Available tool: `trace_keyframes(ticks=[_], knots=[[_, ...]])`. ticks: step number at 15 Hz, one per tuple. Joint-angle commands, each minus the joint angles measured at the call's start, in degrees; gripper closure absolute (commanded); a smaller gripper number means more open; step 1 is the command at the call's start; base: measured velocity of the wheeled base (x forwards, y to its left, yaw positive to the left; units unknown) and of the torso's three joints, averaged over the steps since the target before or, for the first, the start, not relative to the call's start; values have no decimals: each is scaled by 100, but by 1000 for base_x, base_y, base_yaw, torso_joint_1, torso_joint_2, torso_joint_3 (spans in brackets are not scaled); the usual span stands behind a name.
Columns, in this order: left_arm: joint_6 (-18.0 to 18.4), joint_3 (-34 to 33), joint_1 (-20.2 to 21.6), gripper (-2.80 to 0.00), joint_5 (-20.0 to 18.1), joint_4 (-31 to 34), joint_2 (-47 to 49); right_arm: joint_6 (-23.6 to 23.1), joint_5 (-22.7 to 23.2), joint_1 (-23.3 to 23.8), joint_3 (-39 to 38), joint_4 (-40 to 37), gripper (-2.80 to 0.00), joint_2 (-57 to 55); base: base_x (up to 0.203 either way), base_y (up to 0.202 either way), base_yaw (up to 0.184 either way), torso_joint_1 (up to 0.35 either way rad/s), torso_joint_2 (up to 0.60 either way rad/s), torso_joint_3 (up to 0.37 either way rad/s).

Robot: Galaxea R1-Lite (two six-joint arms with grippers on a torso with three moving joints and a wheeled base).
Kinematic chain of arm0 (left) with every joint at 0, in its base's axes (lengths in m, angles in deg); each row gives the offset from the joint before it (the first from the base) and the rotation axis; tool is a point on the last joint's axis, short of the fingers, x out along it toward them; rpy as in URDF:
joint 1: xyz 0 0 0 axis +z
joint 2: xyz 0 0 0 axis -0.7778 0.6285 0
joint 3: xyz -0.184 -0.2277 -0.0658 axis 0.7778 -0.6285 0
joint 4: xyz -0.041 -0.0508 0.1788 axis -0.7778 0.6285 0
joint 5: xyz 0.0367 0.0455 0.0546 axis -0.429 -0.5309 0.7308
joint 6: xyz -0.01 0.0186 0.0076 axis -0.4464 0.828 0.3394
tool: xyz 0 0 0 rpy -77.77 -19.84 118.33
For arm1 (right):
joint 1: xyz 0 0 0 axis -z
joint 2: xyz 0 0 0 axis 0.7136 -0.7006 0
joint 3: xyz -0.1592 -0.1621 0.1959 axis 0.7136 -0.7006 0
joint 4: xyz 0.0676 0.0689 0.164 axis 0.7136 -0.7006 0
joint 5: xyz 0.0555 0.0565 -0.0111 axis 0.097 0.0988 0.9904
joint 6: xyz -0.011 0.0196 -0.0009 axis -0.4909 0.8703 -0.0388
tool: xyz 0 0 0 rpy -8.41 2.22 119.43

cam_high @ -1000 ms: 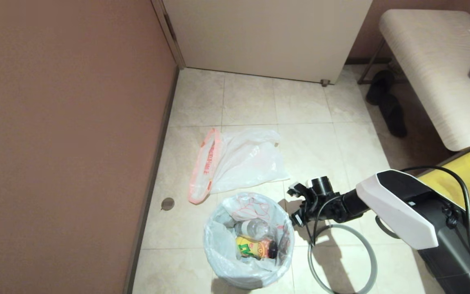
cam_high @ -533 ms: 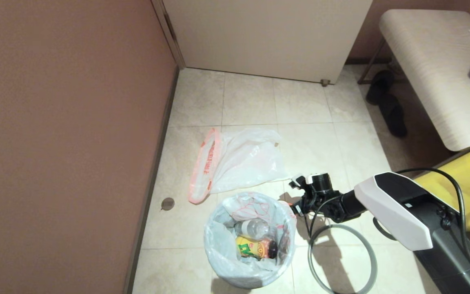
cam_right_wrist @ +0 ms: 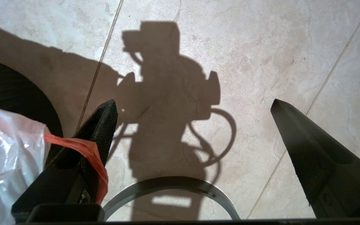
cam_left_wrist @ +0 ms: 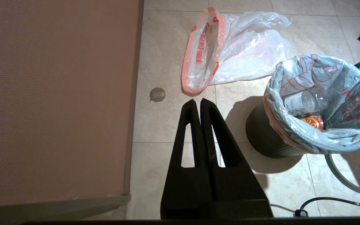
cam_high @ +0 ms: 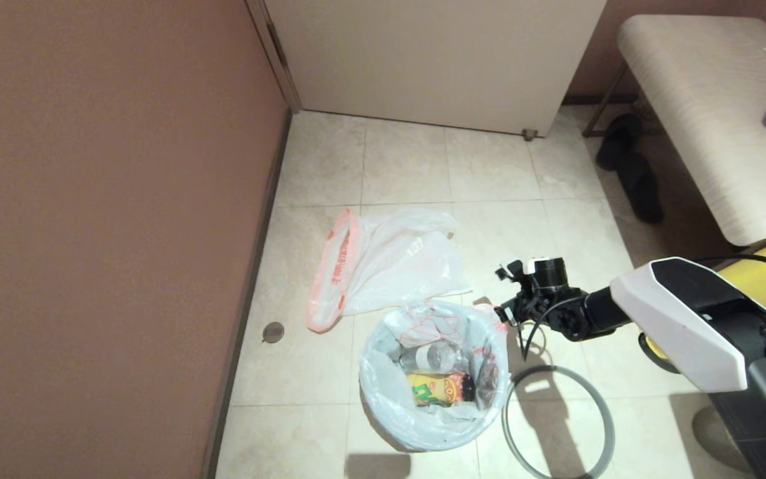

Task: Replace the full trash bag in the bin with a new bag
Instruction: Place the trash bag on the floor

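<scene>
From the head camera I see the bin on the tiled floor, lined with the full trash bag, whose mouth hangs over the bin's rim; a clear bottle and a yellow packet lie inside. The new bag lies flat on the floor just behind the bin, its orange-pink band toward the wall. The grey hoop lies on the floor beside the bin, on my right.

My right gripper sits at the bin's right edge. The head view does not show its fingers clearly. The right wrist view does: the fingers are spread wide, and one finger has an orange-red fold of the full trash bag draped over it, while the other stands over bare tile. Nothing is pinched between them. That view also shows an arc of the hoop below.

My left gripper appears only in its own wrist camera: fingers pressed together, hanging above the floor between the wall and the bin, near a small round floor plate. That view shows the bin's dark side wall.

A desk stands at the right.
</scene>
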Motion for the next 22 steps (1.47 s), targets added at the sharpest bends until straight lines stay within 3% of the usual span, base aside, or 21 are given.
trace_keyframes(ticks=[1, 2, 3, 8, 15, 18, 22], knots=[[-6, 0, 0, 0, 4, -1, 7, -55, 10, 32, -216, 18, -280, 163, 0, 0, 0, 0, 0, 0], [-6, 0, -1, 0, 4, -1, 7, -90, 23, 18, -287, 23, -280, 162, 0, 0, 0, 0, 0, 0], [-6, 0, -1, 0, 4, -1, 7, -112, 28, -2, -309, 36, 0, 171, 0, 0, 0, 0, 0, 0], [-6, 0, -1, 0, 4, -1, 7, -95, -178, -52, -383, 20, 0, 229, 0, 0, 0, 0, 0, 0], [-6, 0, 8, 0, 4, -1, 7, 30, -367, -113, -1097, 85, 0, 1513, 0, 0, 0, 0, 0, 0], [-6, 0, -1, 0, 4, -1, 7, 92, -457, -514, -1998, 25, 0, 2376, 0, 0, 0, 0, 0, 0], [-6, 0, -1, 0, 4, -1, 7, 269, -1126, -1294, -2929, 38, 0, 3222, 0, 0, 0, 0, 0, 0]])
